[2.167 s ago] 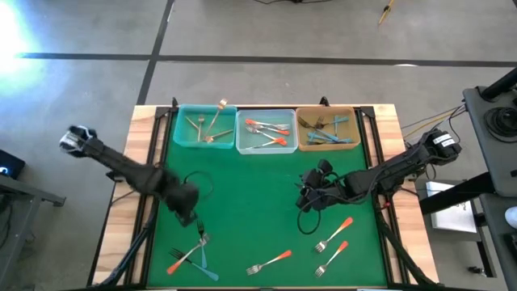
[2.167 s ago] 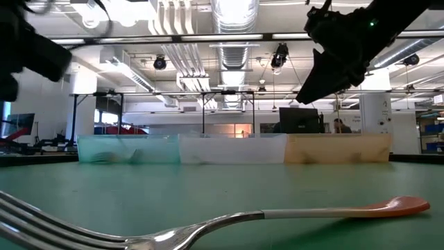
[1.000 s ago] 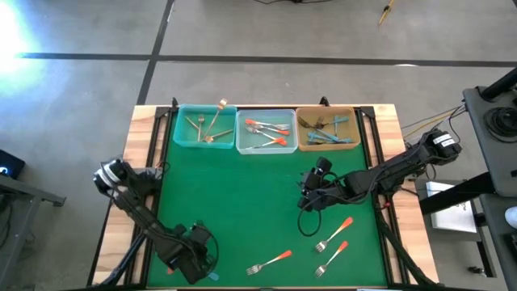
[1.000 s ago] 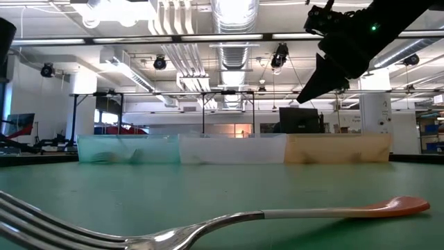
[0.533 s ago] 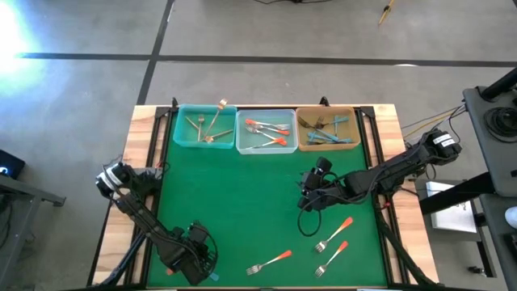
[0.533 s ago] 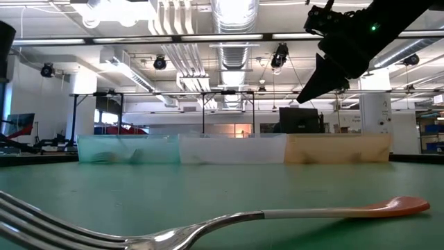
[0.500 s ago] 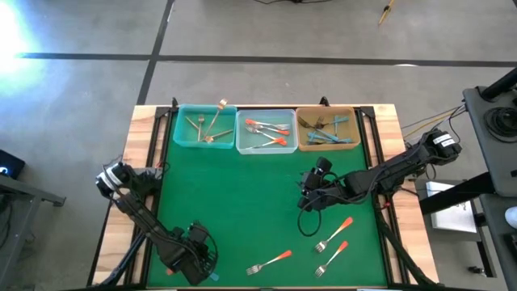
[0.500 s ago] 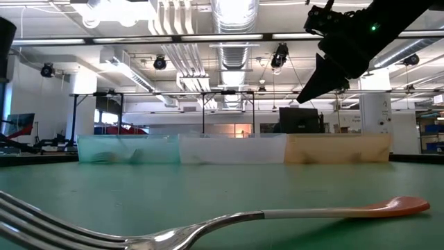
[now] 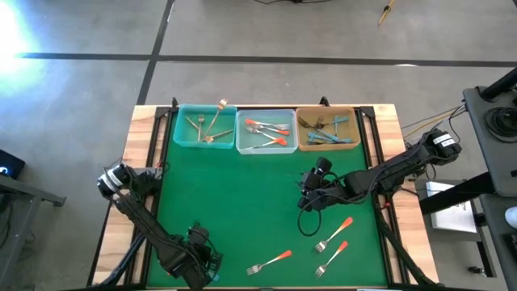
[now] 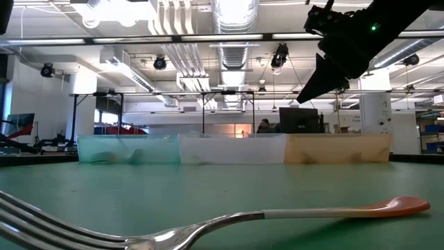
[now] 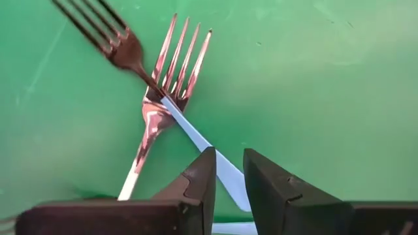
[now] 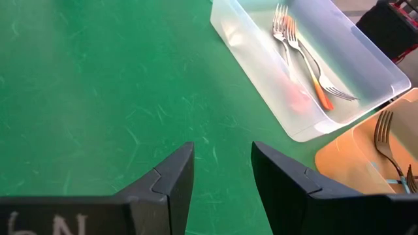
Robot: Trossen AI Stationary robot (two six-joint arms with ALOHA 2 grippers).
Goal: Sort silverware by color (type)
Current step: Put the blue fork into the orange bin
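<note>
My left gripper point(image 9: 199, 260) points down over the mat's near left corner, part open above a pale-blue-handled fork point(image 11: 196, 134). That fork lies crossed over a second silver fork point(image 11: 160, 108) on the green mat. My right gripper point(image 9: 311, 199) hangs open above the mat's middle right, with nothing between its fingers point(image 12: 222, 176). Three orange-handled forks point(image 9: 335, 233) point(image 9: 333, 257) point(image 9: 271, 261) lie flat on the mat near its front edge. One of them fills the foreground of the low view point(image 10: 208, 226). My left gripper holds its two fingers parted over the fork's pale blue handle point(image 11: 204, 141). They come from above, pointing down. The fork's neck crosses over the other fork's head.
Along the far edge stand a teal bin point(image 9: 179, 133) with gold forks, a clear bin point(image 9: 241, 139) with orange-handled forks and a tan bin point(image 9: 302, 139) with blue-handled forks. Bare green mat lies between the bins and the arms.
My left gripper has rolled about the line it points along and moved from the mat's middle left to the near left corner, still part open.
</note>
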